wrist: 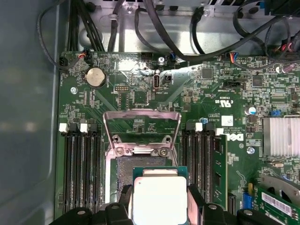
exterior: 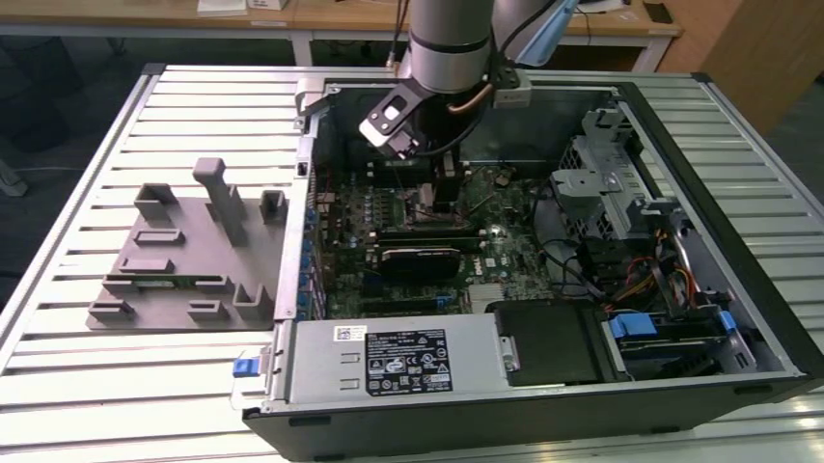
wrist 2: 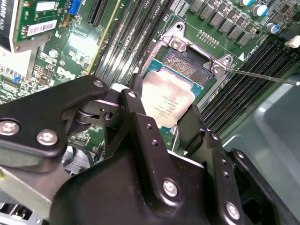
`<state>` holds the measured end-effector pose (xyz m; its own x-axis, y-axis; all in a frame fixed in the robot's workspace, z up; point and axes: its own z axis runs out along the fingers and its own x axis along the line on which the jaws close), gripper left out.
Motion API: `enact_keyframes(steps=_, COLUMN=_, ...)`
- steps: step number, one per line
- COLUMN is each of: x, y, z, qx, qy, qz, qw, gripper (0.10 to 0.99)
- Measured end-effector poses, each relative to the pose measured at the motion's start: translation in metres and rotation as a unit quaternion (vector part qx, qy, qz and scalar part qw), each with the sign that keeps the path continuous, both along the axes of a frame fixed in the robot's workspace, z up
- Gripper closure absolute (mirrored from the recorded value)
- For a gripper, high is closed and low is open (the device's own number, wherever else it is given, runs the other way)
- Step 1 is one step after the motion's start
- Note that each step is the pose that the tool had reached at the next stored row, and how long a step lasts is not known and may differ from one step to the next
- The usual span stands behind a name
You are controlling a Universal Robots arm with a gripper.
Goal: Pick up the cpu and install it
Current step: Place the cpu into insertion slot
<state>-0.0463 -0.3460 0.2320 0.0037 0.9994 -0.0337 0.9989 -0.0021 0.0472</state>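
End effector (wrist 2: pixel 164 108) gripping cpu (wrist 2: pixel 168 93) between both fingers, holding it partly over open socket (wrist 2: pixel 186 64), upper centre of exterior view.

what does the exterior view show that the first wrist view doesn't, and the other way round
Exterior view's own: the robot arm reaching down into the open computer case, the power supply, and a grey fixture tray on the slatted table at the exterior view's left.
First wrist view's own: the cpu clamped in the gripper at the open socket, the raised load plate, and a coin battery.
Shared: the green motherboard.
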Motion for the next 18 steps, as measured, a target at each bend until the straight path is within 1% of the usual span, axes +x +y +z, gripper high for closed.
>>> enact_keyframes(steps=5, x=0.0003, y=0.0022, z=-0.0026, qx=0.0000, qy=0.0000, qz=0.000, qw=1.0000, gripper=0.545)
enact_keyframes(steps=13, x=0.0003, y=0.0085, z=-0.0053, qx=0.0000, qy=0.0000, qz=0.002, qw=1.0000, gripper=0.545)
enact_keyframes(steps=18, x=0.0003, y=0.0106, z=-0.0085, qx=-0.0001, qy=0.0000, qz=0.005, qw=1.0000, gripper=0.545)
